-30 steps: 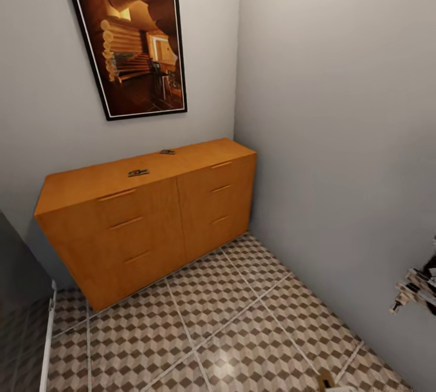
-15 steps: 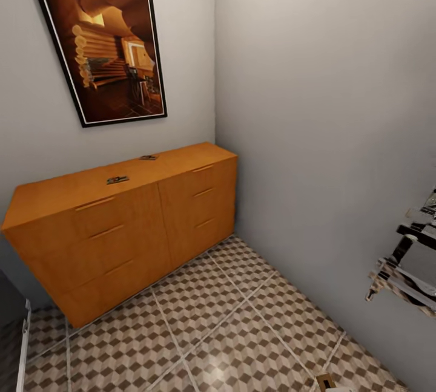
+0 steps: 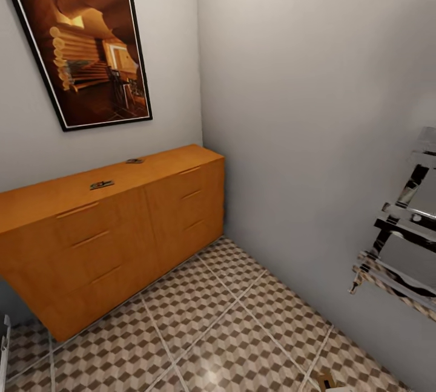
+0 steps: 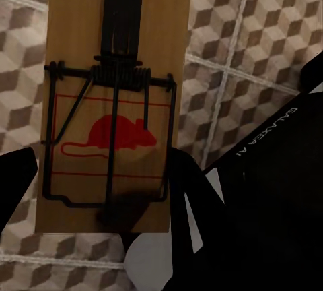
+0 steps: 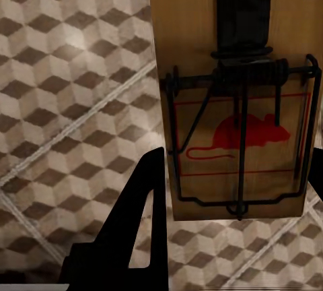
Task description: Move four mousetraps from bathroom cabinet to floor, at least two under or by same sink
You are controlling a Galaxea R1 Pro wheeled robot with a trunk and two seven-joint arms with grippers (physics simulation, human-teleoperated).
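One mousetrap (image 4: 111,102) is clamped lengthwise in the left gripper (image 4: 87,197), another (image 5: 232,95) in the right gripper (image 5: 235,210), bathroom floor (image 5: 67,69) directly beneath both.

Head cam pans right: cabinet (image 3: 121,228) and picture (image 3: 82,47) slide left; chrome rack (image 3: 402,241) shows more at right edge.

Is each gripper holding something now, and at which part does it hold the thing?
Yes. The left gripper holds a mousetrap by its short end near the red mouse print. The right gripper holds another mousetrap the same way.
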